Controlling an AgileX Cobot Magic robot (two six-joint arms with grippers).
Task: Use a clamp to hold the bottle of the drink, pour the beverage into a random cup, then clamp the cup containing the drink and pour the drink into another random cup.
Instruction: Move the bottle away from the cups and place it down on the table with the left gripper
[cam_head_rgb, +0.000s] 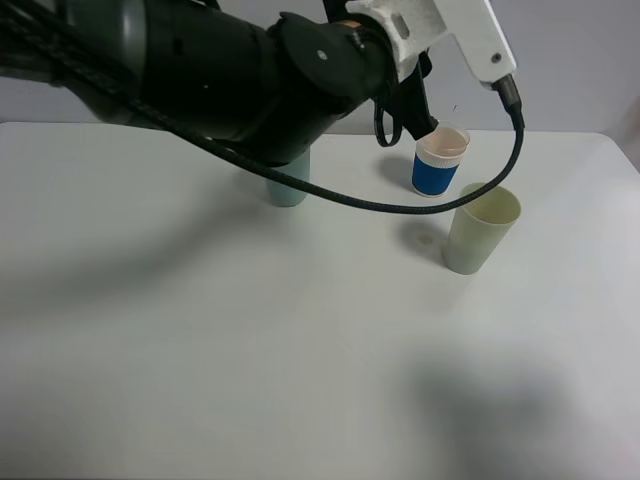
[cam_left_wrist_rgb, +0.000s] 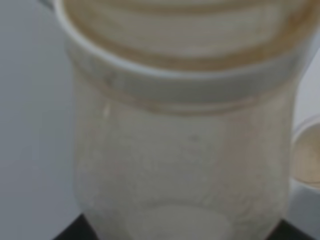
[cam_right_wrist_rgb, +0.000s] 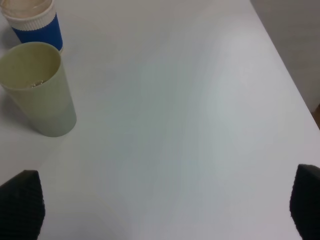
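Two cups stood near each other, the blue-banded cup (cam_head_rgb: 436, 160) just beyond the yellow-green tumbler (cam_head_rgb: 481, 228). My left gripper (cam_head_rgb: 424, 122) was clamped on the bottle (cam_left_wrist_rgb: 180, 165) by the blue-banded cup's rim — my right gripper (cam_right_wrist_rgb: 162, 207) gaped wide, empty.

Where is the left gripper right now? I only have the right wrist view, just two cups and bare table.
Observer: In the high view the left gripper hangs right of the middle, close by the rim of the blue-banded cup.
Operator: Is it holding anything?
Observer: Yes. The left wrist view shows it shut on the translucent bottle.
Operator: Is there any cup I am missing?
Observer: A teal tumbler stands further left, partly hidden behind the left arm.
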